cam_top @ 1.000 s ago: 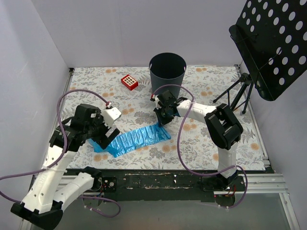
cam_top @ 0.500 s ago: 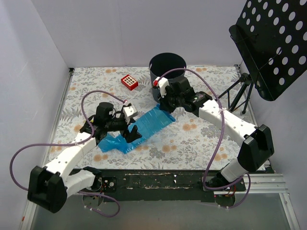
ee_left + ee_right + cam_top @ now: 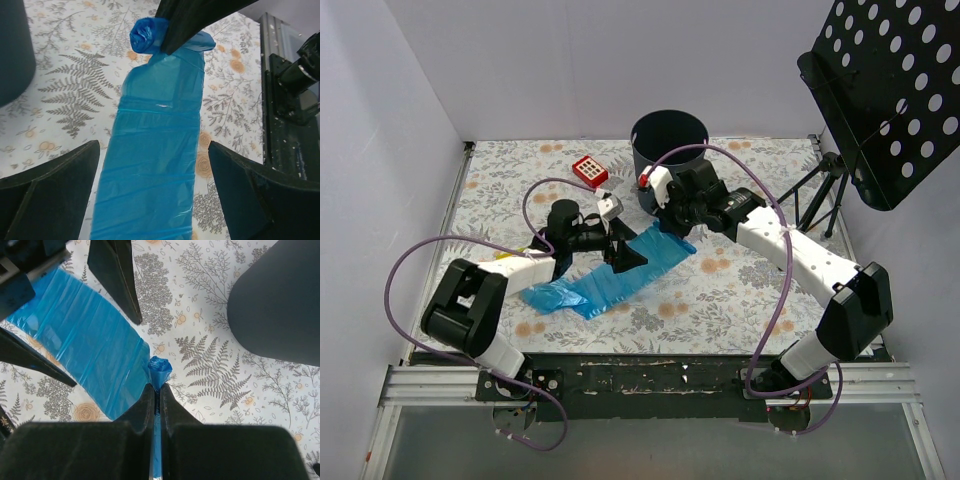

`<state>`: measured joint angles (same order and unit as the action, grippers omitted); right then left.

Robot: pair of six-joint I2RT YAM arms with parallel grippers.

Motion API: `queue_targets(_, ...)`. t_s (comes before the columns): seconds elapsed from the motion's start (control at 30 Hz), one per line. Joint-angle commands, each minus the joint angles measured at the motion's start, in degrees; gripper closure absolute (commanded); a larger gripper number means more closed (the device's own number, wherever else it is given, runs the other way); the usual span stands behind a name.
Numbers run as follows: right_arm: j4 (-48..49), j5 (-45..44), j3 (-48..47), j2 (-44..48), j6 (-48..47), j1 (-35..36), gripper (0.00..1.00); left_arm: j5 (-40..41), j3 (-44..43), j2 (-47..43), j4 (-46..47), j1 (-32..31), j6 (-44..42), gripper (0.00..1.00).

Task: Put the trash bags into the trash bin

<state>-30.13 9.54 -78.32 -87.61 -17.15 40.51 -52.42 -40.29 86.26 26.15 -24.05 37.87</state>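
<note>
Robot test cell, lab-type setup, not a lived-in room.
- Plain pale partition walls [image 3: 570,70] box in the table [image 3: 750,300] beyond the hands and to either side of them.
- Table wears a floral-print cloth.
- Two white-and-black arms are bolted to a bare metal rail [image 3: 650,378] behind the left hand [image 3: 625,252] and right hand [image 3: 665,230].
- Purple cables [image 3: 415,255] loop loose off both arms.
- Black perforated music stand [image 3: 885,90] on a tripod, out to the right of the right hand, at the table's edge.
- Small red-and-white keypad tile [image 3: 589,171] lies beyond the left hand.

trash bag [image 3: 605,283] on table [image 3: 750,290], trash bin [image 3: 644,157] behind
</note>
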Motion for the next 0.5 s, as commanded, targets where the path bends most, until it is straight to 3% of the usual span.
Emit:
queue_targets(0.0, -0.7, -2.7, -3.9, 2.2, -0.6, -0.2, 0.99, -4.2, -2.1, 3.4, 12.8, -1.7, 9.7, 0.12)
queue_targets(0.47, -1.6, -6.2, -2.1, 3.0, -0.2, -0.2, 0.99, -2.5, -1.4, 13.2, 32.6, -3.1, 35.8, 0.46)
